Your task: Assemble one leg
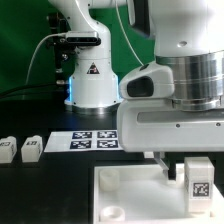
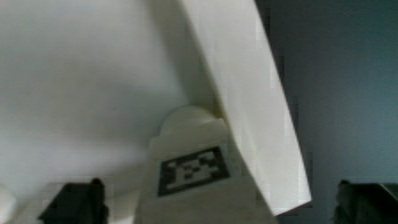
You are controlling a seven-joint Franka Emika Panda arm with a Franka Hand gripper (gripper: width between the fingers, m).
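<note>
Your fingers [image 2: 71, 203] stand spread wide, either side of the small white plastic tagged leg [image 2: 192, 170]; beside it, the large white square plate [image 1: 122, 185].

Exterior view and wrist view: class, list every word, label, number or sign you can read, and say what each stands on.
Words, brands, numbers: none readable in either view.
Black triangular sign on the white robot base: too small to read.
Black-and-white square tags on the small white plastic leg block and the flat white marker board: patterns, no letters.
Dark marks on two small white blocks: too blurred to read.
</note>
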